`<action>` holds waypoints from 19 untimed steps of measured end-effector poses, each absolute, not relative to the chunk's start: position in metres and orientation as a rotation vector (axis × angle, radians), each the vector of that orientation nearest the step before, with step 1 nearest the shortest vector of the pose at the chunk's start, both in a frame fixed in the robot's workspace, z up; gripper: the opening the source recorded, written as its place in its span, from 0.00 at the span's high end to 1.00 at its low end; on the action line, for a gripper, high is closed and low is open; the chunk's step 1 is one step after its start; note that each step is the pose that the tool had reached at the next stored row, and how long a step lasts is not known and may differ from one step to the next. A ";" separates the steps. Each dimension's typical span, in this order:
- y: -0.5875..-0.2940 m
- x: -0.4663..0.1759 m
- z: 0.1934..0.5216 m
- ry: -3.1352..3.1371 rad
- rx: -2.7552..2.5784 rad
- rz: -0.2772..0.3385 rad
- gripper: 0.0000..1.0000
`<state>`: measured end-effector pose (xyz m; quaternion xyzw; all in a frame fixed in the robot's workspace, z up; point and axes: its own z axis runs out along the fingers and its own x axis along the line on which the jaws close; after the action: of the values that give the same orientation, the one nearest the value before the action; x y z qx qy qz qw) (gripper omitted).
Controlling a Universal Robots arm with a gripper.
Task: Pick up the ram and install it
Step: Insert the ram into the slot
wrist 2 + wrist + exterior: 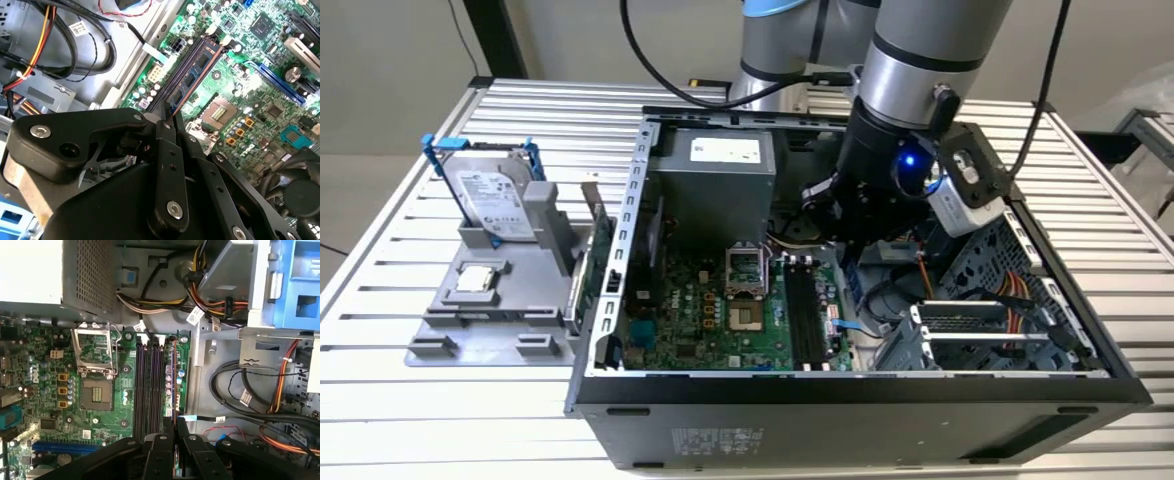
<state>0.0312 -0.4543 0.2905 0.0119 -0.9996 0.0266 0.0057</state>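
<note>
An open computer case [624, 200] lies on the slatted table [400, 250], beside a grey holder [487, 315] carrying a hard drive [494, 200].

Silver-grey tubular arm [927, 40] with black bands, blue light, black cables; matte black gripper [167, 150] studded with silver screws.

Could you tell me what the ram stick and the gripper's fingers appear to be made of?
The ram looks like a thin circuit board, dark bluish-green with matte black chips and a coppery edge. The gripper has fingers that look like matte black metal or hard plastic, flat links joined by silver screws; which one cannot be told.
</note>
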 end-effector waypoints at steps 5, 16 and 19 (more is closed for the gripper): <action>-0.454 0.031 0.289 -3.128 0.002 0.083 1.00; -0.454 0.031 0.285 -3.127 -0.056 0.083 1.00; -0.454 0.031 0.281 -3.127 -0.057 0.083 1.00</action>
<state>0.0312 -0.4544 0.2814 -0.0183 -0.9995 0.0264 0.0065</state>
